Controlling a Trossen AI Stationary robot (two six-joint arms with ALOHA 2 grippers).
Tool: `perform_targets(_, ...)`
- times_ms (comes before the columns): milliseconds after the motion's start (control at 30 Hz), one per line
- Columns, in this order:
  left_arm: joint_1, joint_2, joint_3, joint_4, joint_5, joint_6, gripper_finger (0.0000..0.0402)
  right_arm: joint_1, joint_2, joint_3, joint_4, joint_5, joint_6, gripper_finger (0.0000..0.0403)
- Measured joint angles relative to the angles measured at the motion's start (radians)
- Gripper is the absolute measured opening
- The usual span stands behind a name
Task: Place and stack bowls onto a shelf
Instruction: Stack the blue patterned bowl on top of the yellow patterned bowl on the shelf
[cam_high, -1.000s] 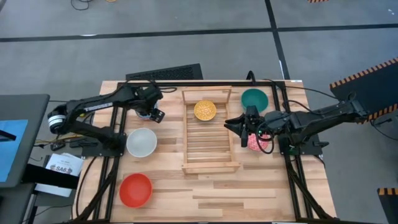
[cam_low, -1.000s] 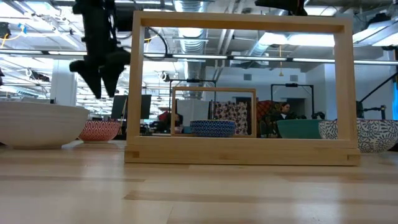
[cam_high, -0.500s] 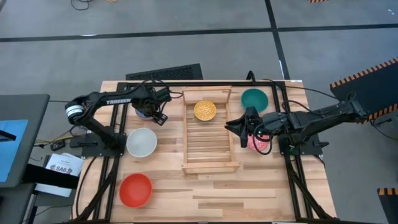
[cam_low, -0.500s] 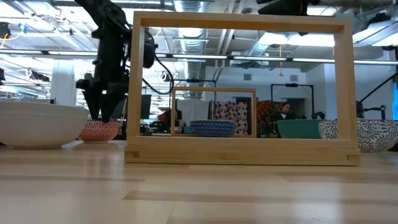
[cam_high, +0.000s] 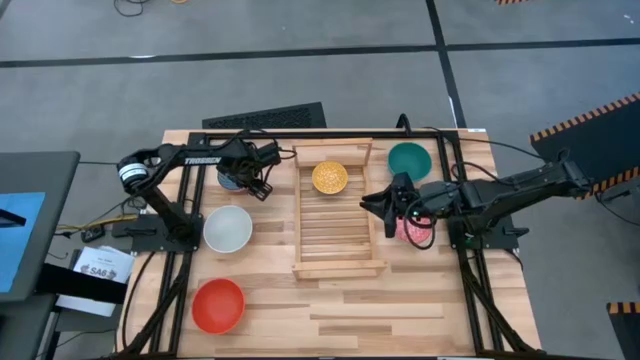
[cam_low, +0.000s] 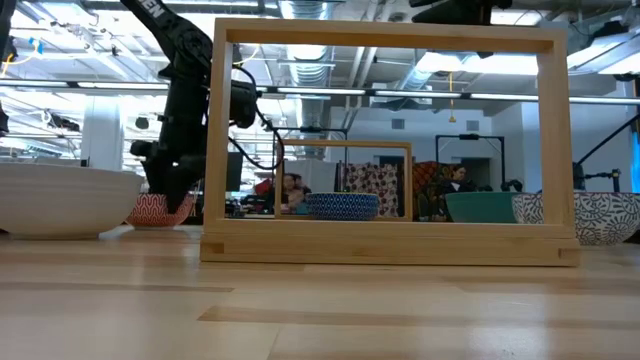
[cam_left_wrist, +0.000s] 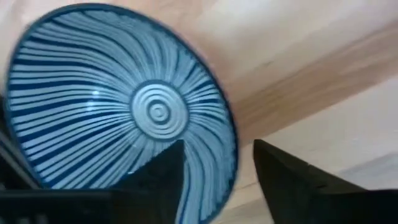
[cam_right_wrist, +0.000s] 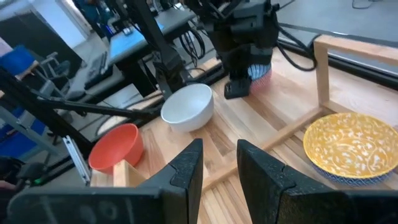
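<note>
My left gripper (cam_high: 256, 181) is open and low over the blue-patterned bowl (cam_high: 231, 178), near the table's far left. In the left wrist view one finger (cam_left_wrist: 163, 179) stands inside that bowl (cam_left_wrist: 112, 118) and the other (cam_left_wrist: 287, 186) outside its rim. The bowl's outside is red-patterned (cam_low: 160, 208) and its base rests on the table. My right gripper (cam_high: 374, 204) hangs open above the shelf's (cam_high: 338, 225) right rail, next to the pink speckled bowl (cam_high: 414, 231). A yellow bowl (cam_high: 330, 177) sits at the shelf's far end. The teal (cam_high: 408, 158), white (cam_high: 228, 228) and red (cam_high: 218, 305) bowls stand on the table. My left gripper comes down from above with its fingers on either side of the blue-patterned bowl's rim (cam_left_wrist: 231, 163), on the side nearest the shelf. I cannot tell whether either finger touches the rim. The bowl stands upright on the table.
Black frame bars (cam_high: 185, 250) run along both sides of the table, close to the white and red bowls. A dark keyboard (cam_high: 265, 116) lies beyond the far edge. The shelf's slats (cam_high: 338, 235) nearer than the yellow bowl are bare.
My left gripper has come down from well above the table to the level of the blue-patterned bowl's rim, and has shifted slightly toward the shelf. The bowls have stayed where they were.
</note>
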Motion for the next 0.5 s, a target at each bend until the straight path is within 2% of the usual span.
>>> perform_targets(233, 0.001, 0.000, 0.000, -0.001, -0.007, 0.040, 0.0021, 0.000, 0.046, -0.002, 0.009, -0.001, 0.033, 0.0124)
perform_targets(500, 0.001, -0.001, 0.000, 0.006, 0.003, 0.059, 0.0005, 0.000, 0.062, -0.002, 0.051, -0.001, 0.050, 0.0124)
